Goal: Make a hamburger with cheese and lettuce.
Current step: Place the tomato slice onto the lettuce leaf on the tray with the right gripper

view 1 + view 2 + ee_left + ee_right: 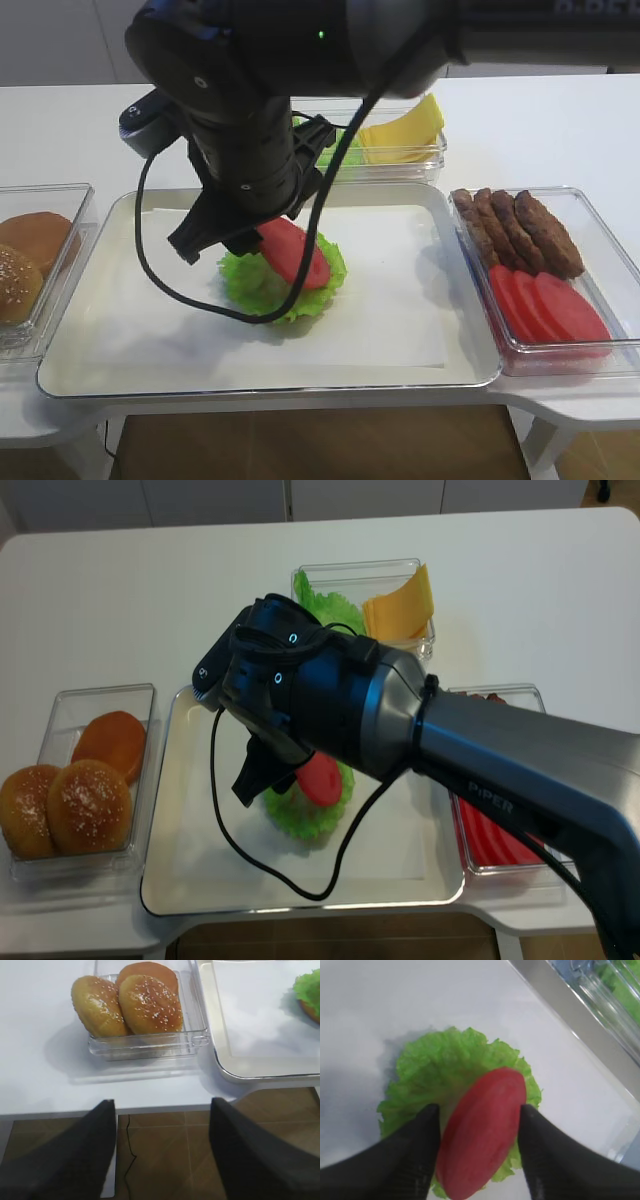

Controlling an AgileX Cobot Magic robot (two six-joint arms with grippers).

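a white table fills most of both high views, with brown tiled floor showing under its front edge and pale cabinet fronts behind its far edge. a black cable hangs below the table in the left wrist view. in the middle sits a white tray with a shiny rim, lined with white paper.

on that paper lies the hamburger, so far something brown under a ruffled green lettuce leaf, with a red tomato slice leaning tilted on top. the right gripper hangs right over it, reaching across to the tray's middle. its 2 black fingers stand on either side of the slice, close at its edges; whether they press it cannot be told, though the jaws are spread about as wide as the slice.

left of the tray a clear box holds 3 brown buns, 2 of them seeded. right of the tray another clear box holds brown patties and more red slices. behind the tray a 3rd clear box holds the cheese, yellow squares leaning up, beside more green leaves.

the left gripper hovers off the table's front left edge, above the floor, its fingers well apart and holding nothing.
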